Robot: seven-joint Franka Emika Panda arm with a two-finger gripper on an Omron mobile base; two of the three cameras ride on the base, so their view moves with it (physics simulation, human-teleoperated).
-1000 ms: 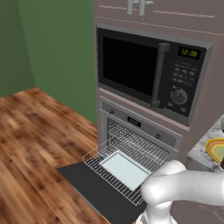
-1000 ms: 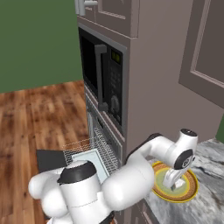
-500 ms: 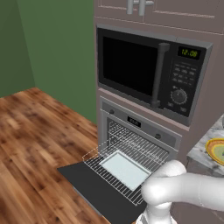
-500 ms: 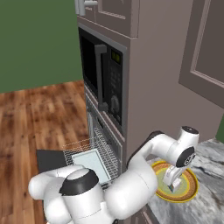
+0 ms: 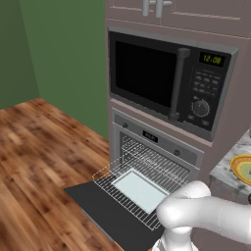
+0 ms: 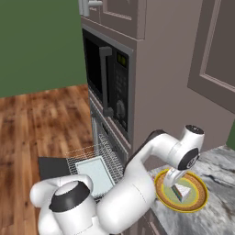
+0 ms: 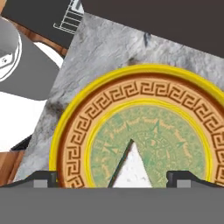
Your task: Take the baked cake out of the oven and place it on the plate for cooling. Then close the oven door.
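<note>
Plate — yellow rim, green centre

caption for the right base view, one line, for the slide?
Arm reaches over the grey counter, gripper above a cake slice on the plate; oven door hangs open, rack pulled out.

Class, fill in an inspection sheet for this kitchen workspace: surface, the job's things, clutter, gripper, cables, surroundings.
Surface: grey marbled counter beside the tall cabinet; carries the plate.
Job's things: plate on the counter, with a white cake wedge on its green centre. Oven open, oven door dropped flat, wire rack pulled out with a pale tray on it.
Clutter: nothing seen.
Gripper: gripper over the plate open, with the cake wedge below its fingertips; no contact.
Cables: nothing seen.
Surroundings: black microwave above the oven, wooden floor, green wall.
</note>
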